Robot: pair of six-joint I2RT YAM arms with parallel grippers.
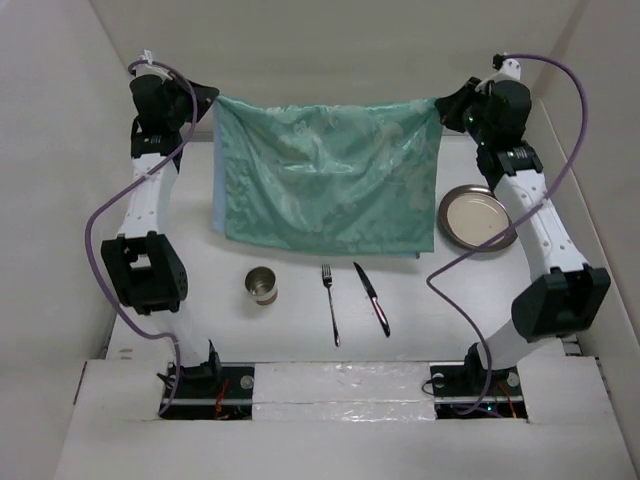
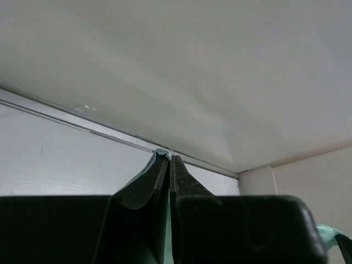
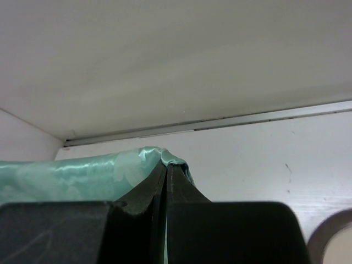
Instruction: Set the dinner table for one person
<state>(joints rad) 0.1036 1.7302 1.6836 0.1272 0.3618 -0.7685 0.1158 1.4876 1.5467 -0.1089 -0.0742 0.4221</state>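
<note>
The left gripper (image 1: pixel 212 100) is pinched shut on one top corner of the green cloth (image 1: pixel 325 180), the right gripper (image 1: pixel 441 106) on the other. The dinner table (image 1: pixel 290 345) lies under the cloth. Past the cloth's bottom edge sit a cup (image 1: pixel 262 286), fork (image 1: pixel 330 303) and knife (image 1: pixel 371 297), with room between them.

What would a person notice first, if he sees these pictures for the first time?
First, the green patterned cloth, spread wide across the far half of the dinner table, the left gripper and right gripper each shut on an upper corner. In front of it are a metal cup, a fork and a knife in a row; a round plate lies at the right.
</note>
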